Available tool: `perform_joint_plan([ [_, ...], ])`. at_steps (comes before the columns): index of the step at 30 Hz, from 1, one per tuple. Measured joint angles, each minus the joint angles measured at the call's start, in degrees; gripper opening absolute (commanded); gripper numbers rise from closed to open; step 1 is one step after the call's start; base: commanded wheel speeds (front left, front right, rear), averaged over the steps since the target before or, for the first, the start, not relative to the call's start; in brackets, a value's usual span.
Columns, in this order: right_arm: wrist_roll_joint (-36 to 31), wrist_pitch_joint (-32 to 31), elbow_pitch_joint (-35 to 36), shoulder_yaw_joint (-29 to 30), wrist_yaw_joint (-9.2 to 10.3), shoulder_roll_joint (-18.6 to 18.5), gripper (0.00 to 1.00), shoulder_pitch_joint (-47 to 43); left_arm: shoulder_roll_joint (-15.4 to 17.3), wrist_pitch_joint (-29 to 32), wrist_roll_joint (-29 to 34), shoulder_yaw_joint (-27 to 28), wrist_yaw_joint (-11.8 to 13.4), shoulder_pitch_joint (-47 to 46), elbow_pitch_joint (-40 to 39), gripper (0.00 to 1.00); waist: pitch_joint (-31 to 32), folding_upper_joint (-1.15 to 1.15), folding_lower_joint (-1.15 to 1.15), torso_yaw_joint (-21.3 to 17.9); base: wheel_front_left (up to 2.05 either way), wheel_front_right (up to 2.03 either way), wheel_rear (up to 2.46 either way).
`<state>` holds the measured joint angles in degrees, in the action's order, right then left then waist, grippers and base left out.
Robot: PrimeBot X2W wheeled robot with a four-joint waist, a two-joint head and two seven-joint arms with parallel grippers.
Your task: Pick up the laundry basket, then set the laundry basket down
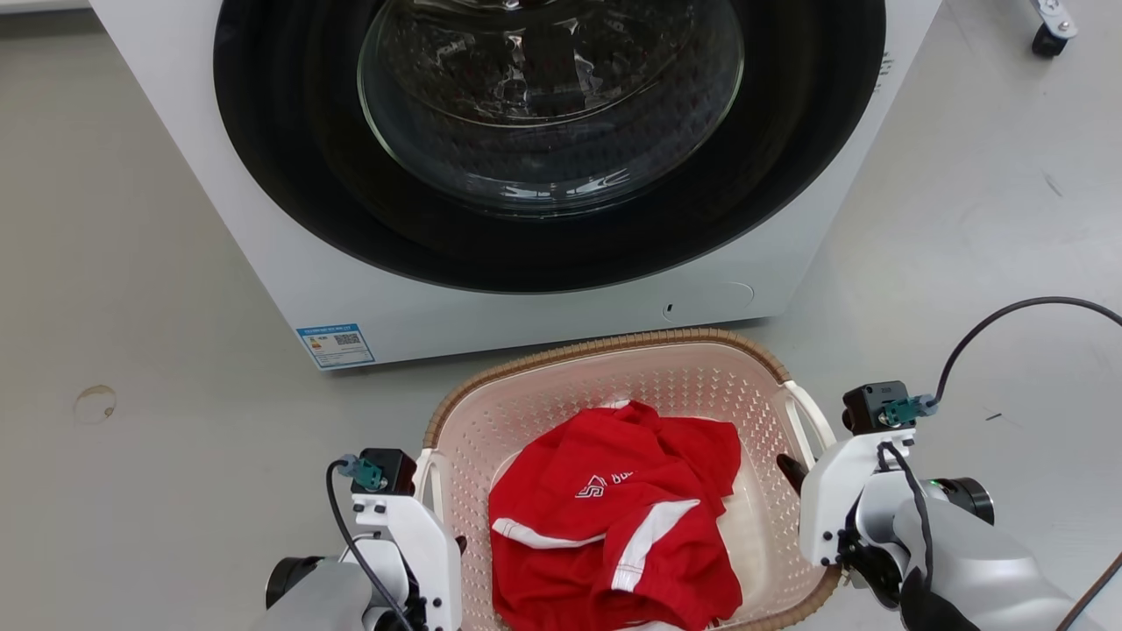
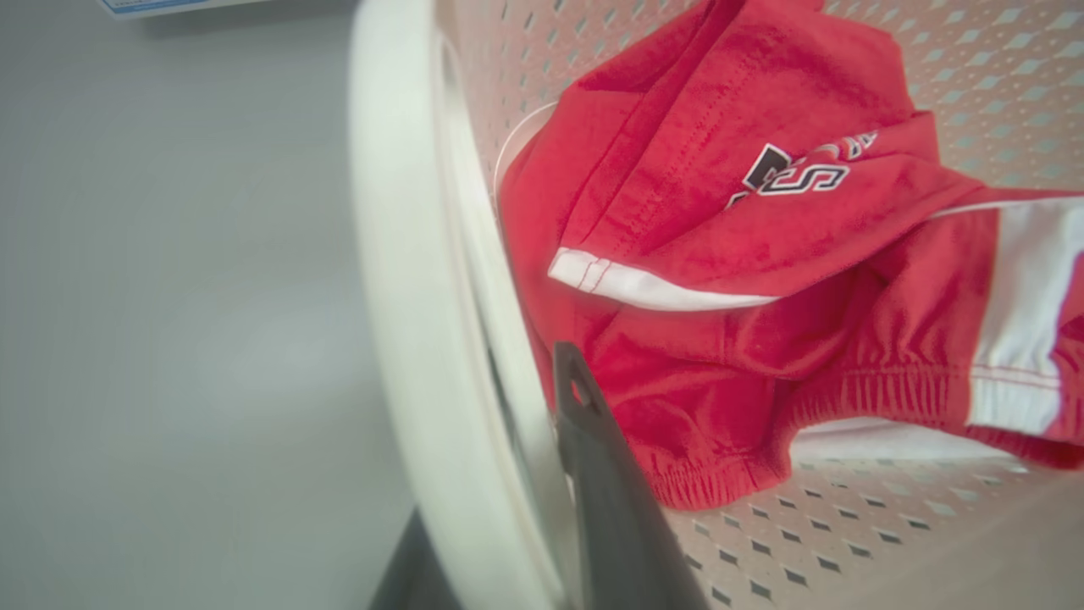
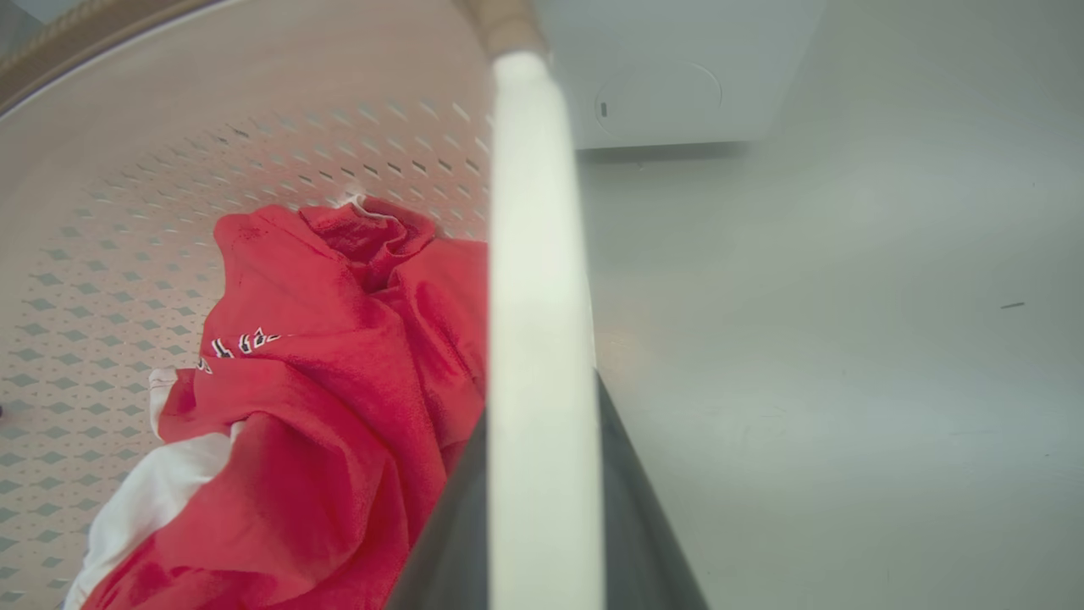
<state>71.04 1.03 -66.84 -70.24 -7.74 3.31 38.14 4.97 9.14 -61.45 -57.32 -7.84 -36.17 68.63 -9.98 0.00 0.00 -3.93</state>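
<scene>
Grey floor (image 1: pixel 131 263), washer (image 1: pixel 289 263) at the back. Basket (image 1: pixel 614 346) just before the washer's front, red garment (image 1: pixel 614 508) inside. Left gripper (image 1: pixel 443 535): fingers pinching left handle (image 2: pixel 406 254). Right gripper (image 1: pixel 802 478): fingers pinching right handle (image 3: pixel 533 254). Basket sits between both arms, equally near each; the lift looks to need both rising level.

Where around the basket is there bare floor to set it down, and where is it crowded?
Free: bare floor left of the basket, bordered by the washer; more floor to its right, up to a caster. Crowded: the thin strip between basket and washer; the basket's sides, where the left gripper and right gripper grip it.
</scene>
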Motion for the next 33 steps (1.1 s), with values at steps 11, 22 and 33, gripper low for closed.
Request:
perform_joint_plan([
  [11,0.12,-0.01,-0.08,-0.98,0.0,0.14,0.0,-1.23,0.04,0.18,-1.18,-1.05,0.0,1.68,-0.02,0.0,1.54,0.0,0.0,-0.3,0.0,0.0,0.0],
  [22,0.58,0.0,-0.14,-1.43,0.0,0.15,0.0,-1.29,0.11,0.18,-1.92,-2.09,0.0,1.75,-0.03,0.0,1.68,0.0,0.0,-0.45,0.0,0.0,0.0],
  [33,1.16,0.0,-0.15,-1.9,0.0,0.15,0.0,-1.28,0.21,0.18,-3.14,-3.35,0.0,1.74,-0.01,0.0,1.43,0.0,0.0,-0.38,0.0,0.0,0.0],
])
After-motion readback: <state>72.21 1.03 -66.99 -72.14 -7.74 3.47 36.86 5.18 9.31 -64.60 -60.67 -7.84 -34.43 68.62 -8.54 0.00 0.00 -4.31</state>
